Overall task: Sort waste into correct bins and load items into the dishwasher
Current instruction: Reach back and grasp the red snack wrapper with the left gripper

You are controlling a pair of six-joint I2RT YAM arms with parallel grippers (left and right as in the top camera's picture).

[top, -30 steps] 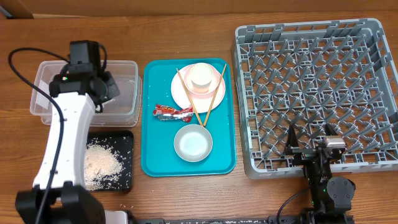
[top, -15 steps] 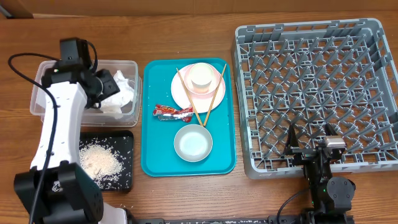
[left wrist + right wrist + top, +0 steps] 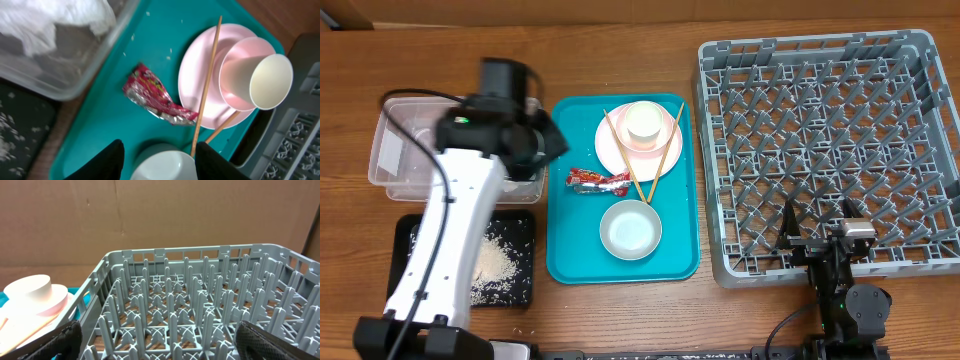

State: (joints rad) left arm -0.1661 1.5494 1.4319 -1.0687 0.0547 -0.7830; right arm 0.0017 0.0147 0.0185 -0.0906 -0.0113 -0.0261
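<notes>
Whole table [image 3: 620,40] seen straight down from overhead, left wrist view held close over teal tray [image 3: 150,30], right wrist view aimed low across rack [image 3: 200,305], cup [image 3: 643,122] shared by all.

Wooden table [image 3: 620,40], seen from above, with four containers resting directly on its surface. At far left, a clear plastic tub [image 3: 395,150]. Just nearer than it, at near left, a shallow black tray [image 3: 515,285], close to the table's near edge. At centre, a teal serving tray [image 3: 570,260], just beside both. At right, a large grey dish rack [image 3: 820,130], close beside the teal tray, spanning most of the table's depth.
</notes>
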